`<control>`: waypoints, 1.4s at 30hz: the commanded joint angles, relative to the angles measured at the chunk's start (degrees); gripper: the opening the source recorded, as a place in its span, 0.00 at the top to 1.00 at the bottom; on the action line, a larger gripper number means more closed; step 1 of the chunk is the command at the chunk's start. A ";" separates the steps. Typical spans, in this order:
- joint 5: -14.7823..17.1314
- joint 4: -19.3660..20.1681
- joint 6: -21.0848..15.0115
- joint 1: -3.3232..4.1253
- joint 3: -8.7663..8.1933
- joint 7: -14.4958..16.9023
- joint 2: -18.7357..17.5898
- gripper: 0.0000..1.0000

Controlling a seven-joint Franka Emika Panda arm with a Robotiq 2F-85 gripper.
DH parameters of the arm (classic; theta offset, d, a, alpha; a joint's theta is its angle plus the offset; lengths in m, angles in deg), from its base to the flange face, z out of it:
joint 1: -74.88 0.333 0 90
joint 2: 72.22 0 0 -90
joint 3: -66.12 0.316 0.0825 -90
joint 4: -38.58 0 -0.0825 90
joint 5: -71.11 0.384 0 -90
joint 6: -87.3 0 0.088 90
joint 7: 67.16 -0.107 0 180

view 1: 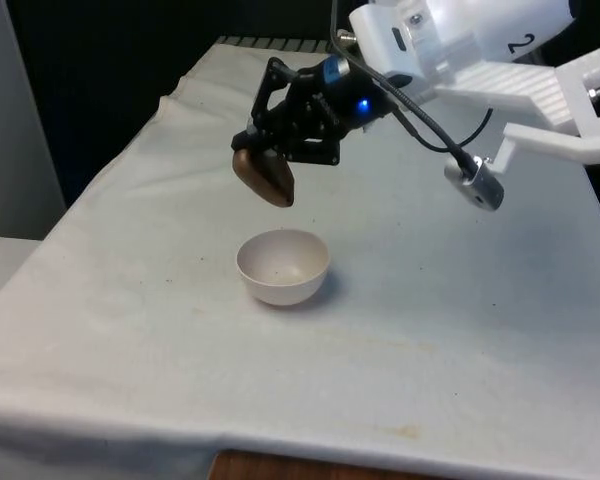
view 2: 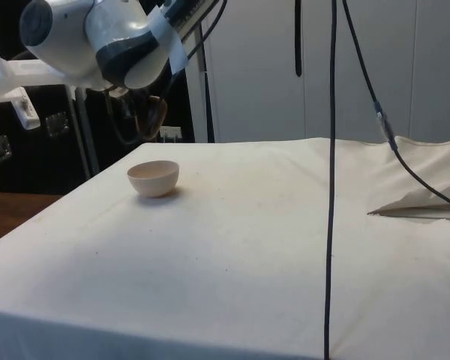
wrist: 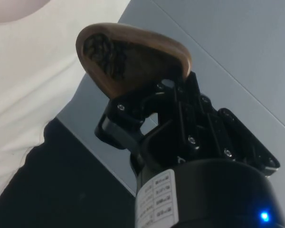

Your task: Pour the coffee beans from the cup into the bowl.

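A brown wooden cup (view 1: 265, 176) hangs tilted on its side above the white cloth, with my gripper (view 1: 272, 150) shut on it. In the wrist view the cup (wrist: 133, 59) holds dark coffee beans (wrist: 104, 54) near its mouth, and the gripper (wrist: 152, 97) clamps its rim. A white bowl (view 1: 283, 266) stands on the cloth just below and slightly towards the front view's right of the cup, and its inside looks bare. From the side, the cup (view 2: 151, 118) hangs above and a little behind the bowl (view 2: 154, 178).
The white cloth (view 1: 430, 320) covers the whole table, with folds at the far end. A black cable (view 2: 331, 180) hangs down across the side view. The cloth's front edge (view 1: 280, 440) runs near the bowl's side of the table.
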 commanded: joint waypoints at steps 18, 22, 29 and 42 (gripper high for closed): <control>-1.26 0.00 0.63 0.17 0.23 -0.80 -0.23 1.00; -2.46 -0.57 1.26 0.69 0.11 -1.72 -1.03 1.00; -3.95 -0.52 2.01 1.20 0.29 -2.81 -1.55 1.00; -8.65 -0.63 4.98 1.32 1.78 -4.76 -2.52 1.00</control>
